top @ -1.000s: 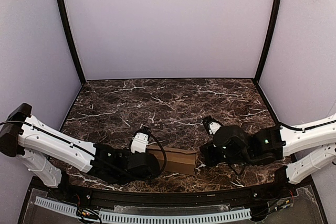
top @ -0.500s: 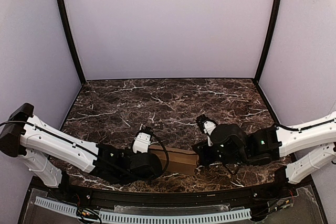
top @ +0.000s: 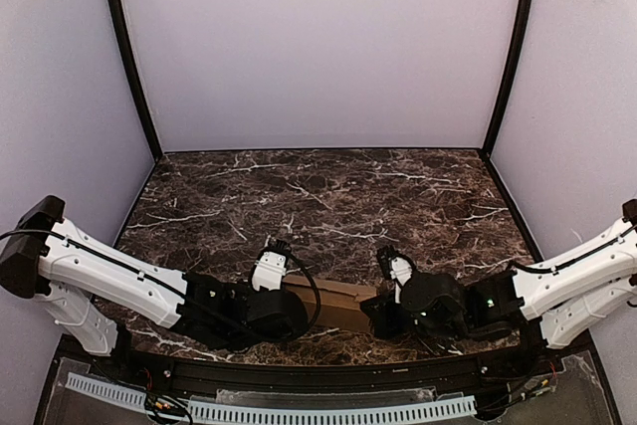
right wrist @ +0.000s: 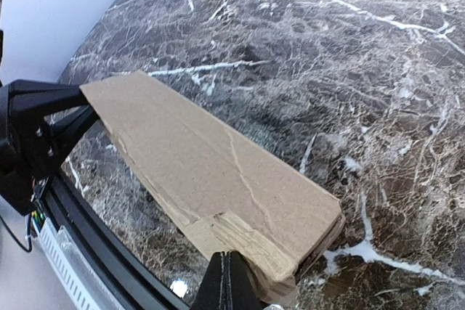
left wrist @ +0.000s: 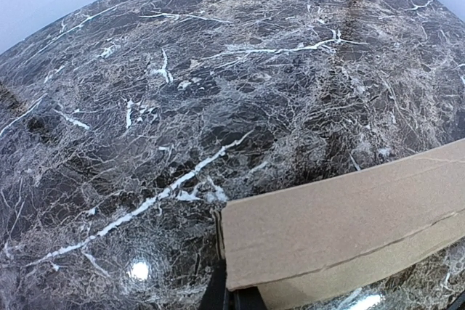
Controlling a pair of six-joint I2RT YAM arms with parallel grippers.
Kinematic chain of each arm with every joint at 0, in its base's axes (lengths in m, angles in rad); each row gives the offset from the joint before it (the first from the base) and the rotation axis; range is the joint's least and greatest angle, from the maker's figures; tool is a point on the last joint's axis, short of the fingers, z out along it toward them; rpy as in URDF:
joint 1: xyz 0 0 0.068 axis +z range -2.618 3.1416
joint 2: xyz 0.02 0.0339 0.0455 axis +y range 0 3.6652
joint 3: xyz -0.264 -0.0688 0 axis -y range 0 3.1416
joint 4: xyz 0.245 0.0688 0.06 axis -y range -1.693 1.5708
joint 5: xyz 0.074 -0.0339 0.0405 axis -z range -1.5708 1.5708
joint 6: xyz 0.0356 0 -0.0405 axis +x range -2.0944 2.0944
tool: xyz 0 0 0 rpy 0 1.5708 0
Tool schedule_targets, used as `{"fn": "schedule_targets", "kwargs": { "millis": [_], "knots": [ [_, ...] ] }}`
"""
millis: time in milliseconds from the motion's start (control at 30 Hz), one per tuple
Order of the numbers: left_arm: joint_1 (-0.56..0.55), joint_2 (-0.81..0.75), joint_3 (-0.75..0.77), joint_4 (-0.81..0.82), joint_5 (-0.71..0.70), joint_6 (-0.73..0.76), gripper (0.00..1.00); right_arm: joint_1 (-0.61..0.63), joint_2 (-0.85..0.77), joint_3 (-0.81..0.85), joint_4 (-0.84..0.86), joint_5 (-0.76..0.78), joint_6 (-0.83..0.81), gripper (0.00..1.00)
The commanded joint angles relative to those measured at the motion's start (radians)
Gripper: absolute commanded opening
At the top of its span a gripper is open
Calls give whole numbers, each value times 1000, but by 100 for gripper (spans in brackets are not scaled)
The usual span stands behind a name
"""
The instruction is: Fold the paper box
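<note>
The paper box (top: 333,303) is at the lower middle of the counter (top: 318,196). The left hand (top: 291,298) touches its left end. The right hand (top: 374,312) touches its right end, and this hand is clenched.

We count one paper box (top: 333,304), a single brown carton. We count two grippers: the left gripper (top: 297,308) at one end of the box and the right gripper (top: 374,314) at its other end. One marble table (top: 328,196) lies beneath the box.
</note>
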Motion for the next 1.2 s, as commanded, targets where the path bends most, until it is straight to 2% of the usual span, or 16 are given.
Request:
{"fn": "schedule_targets", "kwargs": {
  "millis": [0, 167, 400, 567, 600, 733, 933, 1167],
  "knots": [
    [-4, 23, -7, -68, 76, 0, 1, 12, 43, -50, -59, -5, 52, 0],
    [-4, -25, -29, -62, 80, 16, 11, 10, 3, -12, -66, 32, 3, 0],
    [-4, -41, -33, -58, 72, 36, 6, 10, -104, 47, -85, 18, -94, 0],
    [-4, -19, -16, -58, 75, 41, 2, 11, -216, 72, -138, 10, -108, 16],
    [-4, -14, -14, -58, 73, 43, 2, 10, -228, 76, -163, 22, -96, 21],
    [-4, -9, -8, -54, 68, 49, 2, 1, -224, 110, -290, 72, -13, 28],
    [-3, -9, -6, -53, 72, 47, 1, -34, -120, 142, -380, 18, 137, 28],
    [-3, -10, -6, -44, 74, 55, 0, -42, -53, 142, -354, -45, 217, 28]
  ]
}}
